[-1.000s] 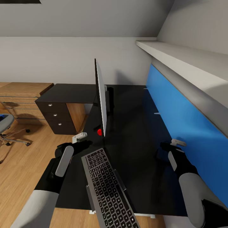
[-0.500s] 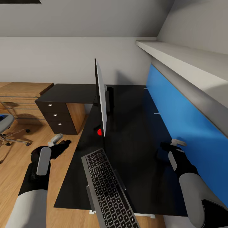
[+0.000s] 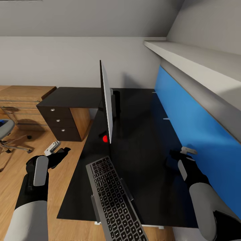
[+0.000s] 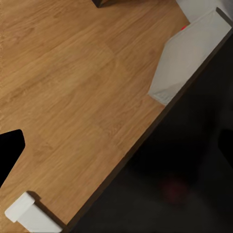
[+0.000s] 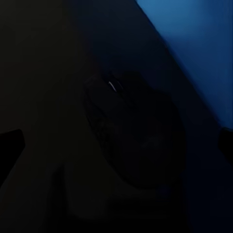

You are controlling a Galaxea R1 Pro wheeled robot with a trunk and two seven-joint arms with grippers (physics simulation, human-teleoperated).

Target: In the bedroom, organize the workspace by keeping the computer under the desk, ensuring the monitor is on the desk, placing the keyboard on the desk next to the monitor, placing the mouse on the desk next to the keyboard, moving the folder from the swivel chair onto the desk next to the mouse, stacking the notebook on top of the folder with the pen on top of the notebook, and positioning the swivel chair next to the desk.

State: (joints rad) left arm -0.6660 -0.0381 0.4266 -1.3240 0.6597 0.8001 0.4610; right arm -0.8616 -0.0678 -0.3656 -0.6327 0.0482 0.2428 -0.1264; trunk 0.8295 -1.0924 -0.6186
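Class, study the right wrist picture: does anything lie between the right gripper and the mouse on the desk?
Nothing visible does. The mouse lies on the dark desk straight ahead of the right gripper, with only bare desk surface around it. The picture is very dim, so small things would be hard to make out.

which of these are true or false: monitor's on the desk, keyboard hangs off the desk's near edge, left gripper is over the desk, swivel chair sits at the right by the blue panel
1. The monitor stands on the desk. True.
2. The keyboard overhangs the desk's near edge. True.
3. The left gripper is above the desk. False: it is over the wooden floor, left of the desk.
4. The swivel chair sits at the right by the blue panel. False: it is at the far left, on the floor.
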